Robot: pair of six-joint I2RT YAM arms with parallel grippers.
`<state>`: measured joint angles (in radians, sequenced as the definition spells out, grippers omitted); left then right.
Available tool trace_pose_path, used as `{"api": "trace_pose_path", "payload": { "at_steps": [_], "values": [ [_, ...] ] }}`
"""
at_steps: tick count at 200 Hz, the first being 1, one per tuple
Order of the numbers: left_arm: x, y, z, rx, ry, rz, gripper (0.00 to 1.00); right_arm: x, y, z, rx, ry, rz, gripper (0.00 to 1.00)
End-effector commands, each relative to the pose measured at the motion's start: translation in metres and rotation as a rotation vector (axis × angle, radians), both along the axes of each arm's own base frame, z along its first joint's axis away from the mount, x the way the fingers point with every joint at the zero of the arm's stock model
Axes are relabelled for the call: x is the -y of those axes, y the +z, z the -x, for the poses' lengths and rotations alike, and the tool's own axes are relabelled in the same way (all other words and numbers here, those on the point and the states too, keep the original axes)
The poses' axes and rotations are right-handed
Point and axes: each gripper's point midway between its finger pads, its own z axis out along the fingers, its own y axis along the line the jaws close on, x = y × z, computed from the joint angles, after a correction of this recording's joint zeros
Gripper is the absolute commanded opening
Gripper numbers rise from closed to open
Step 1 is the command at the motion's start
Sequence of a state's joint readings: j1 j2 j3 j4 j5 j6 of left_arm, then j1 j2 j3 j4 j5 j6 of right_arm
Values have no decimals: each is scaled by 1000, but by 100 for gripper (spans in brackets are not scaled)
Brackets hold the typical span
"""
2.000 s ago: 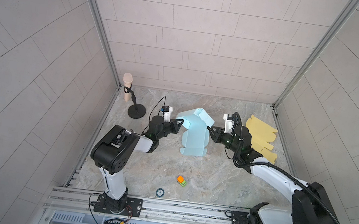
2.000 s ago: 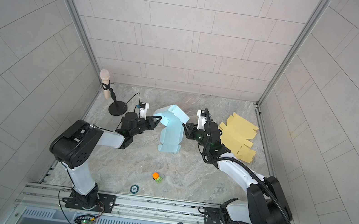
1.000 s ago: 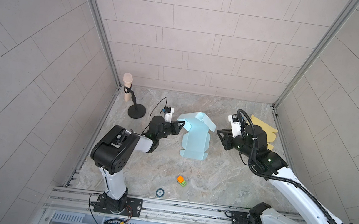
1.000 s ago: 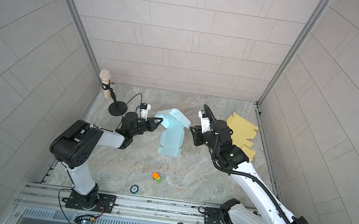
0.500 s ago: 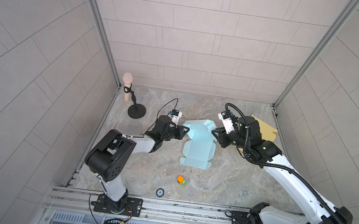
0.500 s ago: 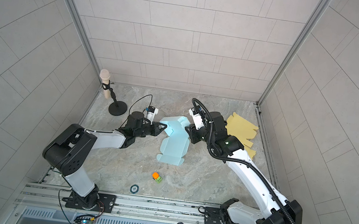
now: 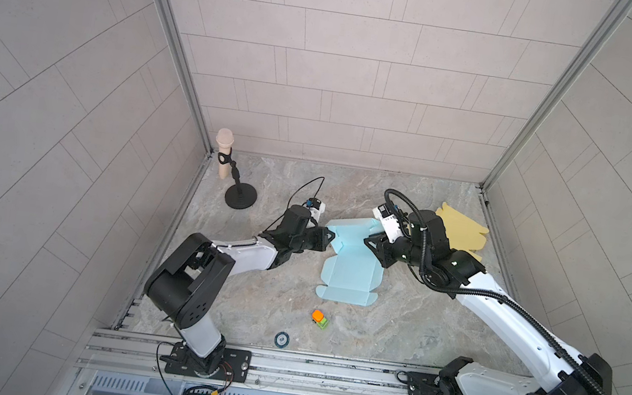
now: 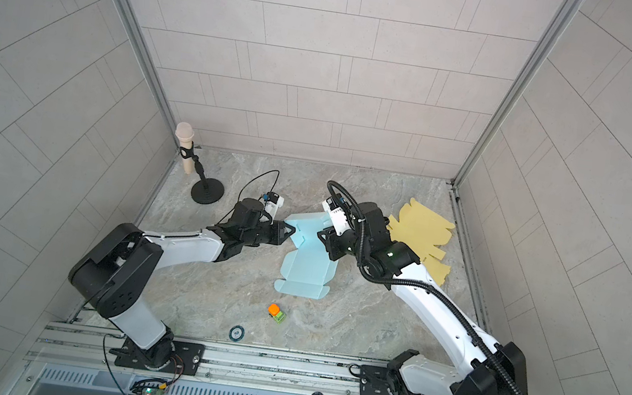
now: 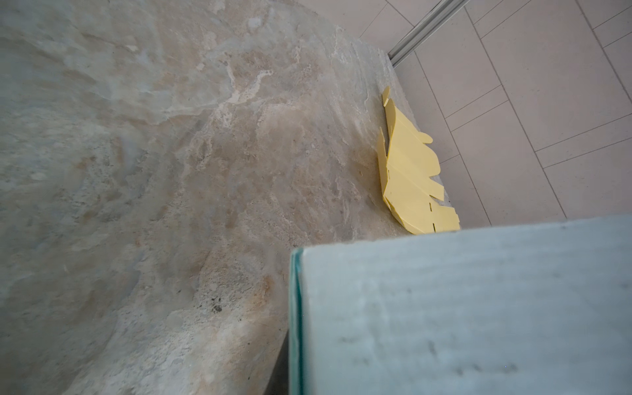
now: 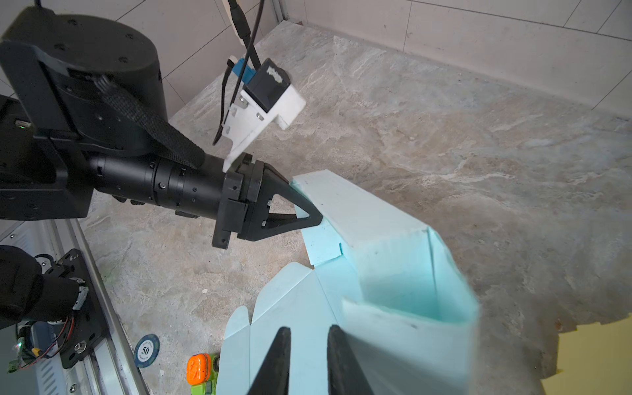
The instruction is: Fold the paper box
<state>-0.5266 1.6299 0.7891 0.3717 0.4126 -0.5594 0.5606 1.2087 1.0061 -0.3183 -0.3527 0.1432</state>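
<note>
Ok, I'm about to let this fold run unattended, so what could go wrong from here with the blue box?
The left gripper pinches only a flap corner of the blue paper box; a pull might tear the card or slip off. The right gripper, jaws slightly apart, hangs close beside the half-raised wall and could crush it. The right arm overlaps the yellow blanks in both top views and may brush them.

Matt paper box (image 7: 352, 269), rough stone-look table (image 7: 413, 330)
</note>
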Motion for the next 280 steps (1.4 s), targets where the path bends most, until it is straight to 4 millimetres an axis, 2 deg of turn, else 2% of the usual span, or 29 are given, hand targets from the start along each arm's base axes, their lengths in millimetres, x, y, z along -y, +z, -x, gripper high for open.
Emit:
{"api": "trace_pose_path", "payload": {
  "at_steps": [1,40,61,103,132,160,162,197,214,233,280],
  "values": [
    [1,18,-2,18,26,-15,8,2,-7,-9,25,-62,49,22],
    [-3,16,5,1,43,-42,7,-13,-7,-3,40,-44,83,21],
    [-2,16,9,-1,31,-33,7,-17,12,7,67,-14,8,23],
    [1,24,17,16,-29,-28,7,8,56,28,153,-47,-42,30],
    [-5,29,20,27,-52,-35,7,26,65,38,170,-61,-20,37],
    [-12,33,25,33,-77,-21,7,37,61,39,146,-69,-26,45],
    [-20,33,20,31,-56,-23,7,37,61,39,142,-70,-27,46],
    [-33,38,24,58,-64,-56,7,50,44,27,97,-92,-75,53],
    [-36,38,27,64,-67,-78,7,47,42,25,84,-60,-119,57],
    [-37,41,28,76,-71,-75,8,39,37,25,66,-14,-121,58],
    [-33,45,29,77,-88,-63,8,26,33,22,21,48,-118,53]
  ]
}}
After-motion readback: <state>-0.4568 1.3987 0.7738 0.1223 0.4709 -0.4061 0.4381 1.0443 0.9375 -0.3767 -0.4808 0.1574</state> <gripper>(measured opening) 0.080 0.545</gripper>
